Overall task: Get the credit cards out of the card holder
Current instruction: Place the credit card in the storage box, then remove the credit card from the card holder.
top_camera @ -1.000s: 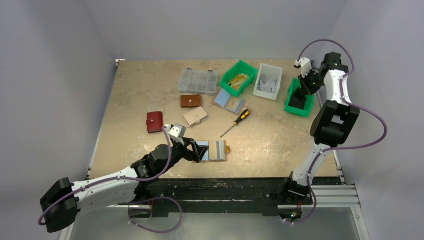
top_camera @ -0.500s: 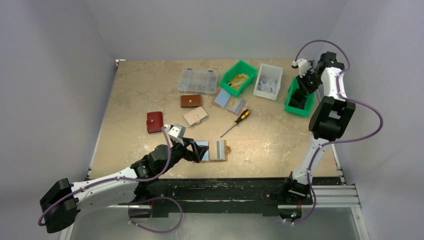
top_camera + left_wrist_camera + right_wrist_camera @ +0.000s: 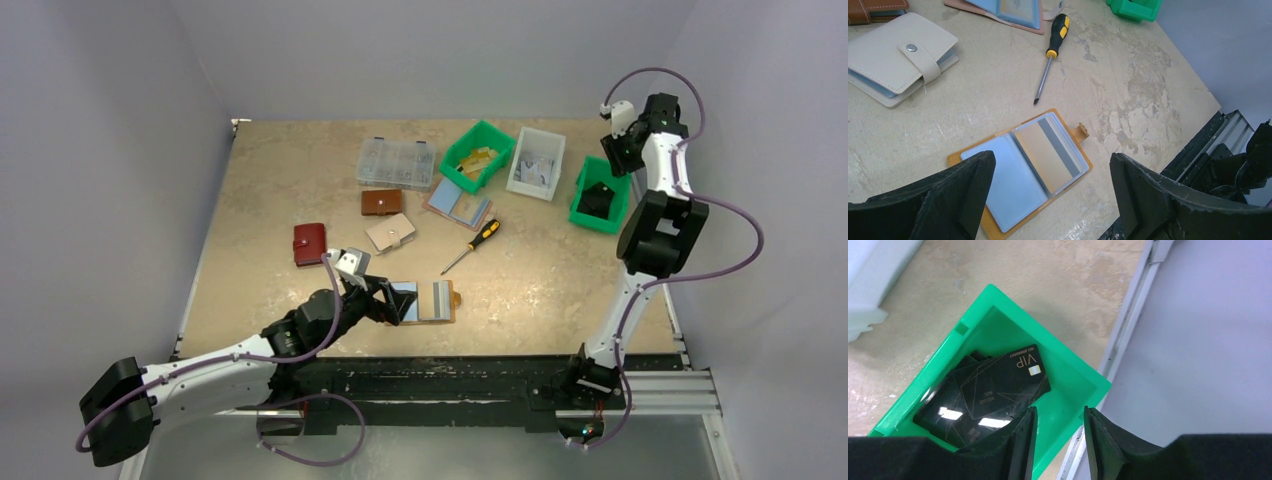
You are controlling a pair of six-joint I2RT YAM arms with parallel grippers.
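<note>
The mustard card holder (image 3: 1020,172) is laid open at the near middle of the surface (image 3: 1148,75), a tan credit card (image 3: 1048,156) seen in its right sleeve. The left tool (image 3: 383,300) is spread wide above it, released. At the far right, the right tool (image 3: 1057,432) is parted, empty, over a green bin (image 3: 1070,382) of black cards (image 3: 1005,382).

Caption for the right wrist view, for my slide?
Right claw, open and empty, hovers over a green bin holding black VIP cards.
</note>
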